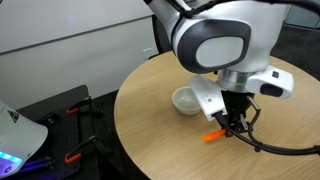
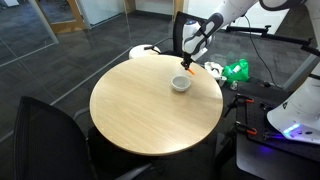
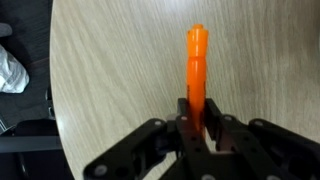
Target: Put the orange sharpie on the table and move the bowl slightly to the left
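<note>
1 pincer (image 3: 197, 126) clamped on 1 orange sharpie (image 3: 197, 65), seemingly above 1 table (image 3: 110, 70); 1 bowl (image 1: 185, 99).

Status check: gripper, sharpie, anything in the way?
Gripper shut on sharpie, low over the table; contact with the top unclear. Sharpie not yet released. Bowl close beside, not touching; mind it on the way down.

The orange sharpie (image 3: 197, 70), a slim bright orange marker, is clamped at one end in the pincer (image 3: 197, 126). Its free end points out low over the surface (image 3: 110, 70), a round light wood-grain top; whether it touches the wood cannot be told. The bowl (image 1: 185, 99), small, white and shallow, sits upright well in from the surface's rim, close beside the marker.
</note>
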Motion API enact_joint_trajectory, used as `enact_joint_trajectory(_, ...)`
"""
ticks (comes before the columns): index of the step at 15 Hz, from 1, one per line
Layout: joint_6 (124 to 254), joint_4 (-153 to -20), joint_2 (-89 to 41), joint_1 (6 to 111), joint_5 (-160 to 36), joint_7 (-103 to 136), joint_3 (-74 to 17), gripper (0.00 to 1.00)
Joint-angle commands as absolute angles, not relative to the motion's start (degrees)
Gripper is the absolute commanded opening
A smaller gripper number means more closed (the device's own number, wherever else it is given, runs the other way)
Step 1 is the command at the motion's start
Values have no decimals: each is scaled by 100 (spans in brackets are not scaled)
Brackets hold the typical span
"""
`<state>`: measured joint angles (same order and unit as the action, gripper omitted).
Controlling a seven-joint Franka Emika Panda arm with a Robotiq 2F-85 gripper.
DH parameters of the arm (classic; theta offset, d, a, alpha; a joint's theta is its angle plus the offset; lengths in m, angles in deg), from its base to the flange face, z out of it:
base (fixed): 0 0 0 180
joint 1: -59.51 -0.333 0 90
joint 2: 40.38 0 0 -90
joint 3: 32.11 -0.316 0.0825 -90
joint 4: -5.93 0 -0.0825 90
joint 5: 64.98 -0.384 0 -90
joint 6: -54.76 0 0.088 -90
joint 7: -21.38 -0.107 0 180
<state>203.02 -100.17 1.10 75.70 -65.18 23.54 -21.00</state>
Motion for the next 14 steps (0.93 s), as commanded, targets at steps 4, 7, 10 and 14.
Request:
enact_joint_trajectory(4,19869,-9328,633,7738,-6697,2399,-2310,5)
enact_joint_trajectory(7,19779,-9173,755,7761,-6780,2370,-2364,46)
enact_joint_trajectory(10,19686,-9059,815,7742,-6805,2327,-2349,68)
enact_joint_trajectory(14,19763,-9173,679,7606,-6766,2163,-2256,97)
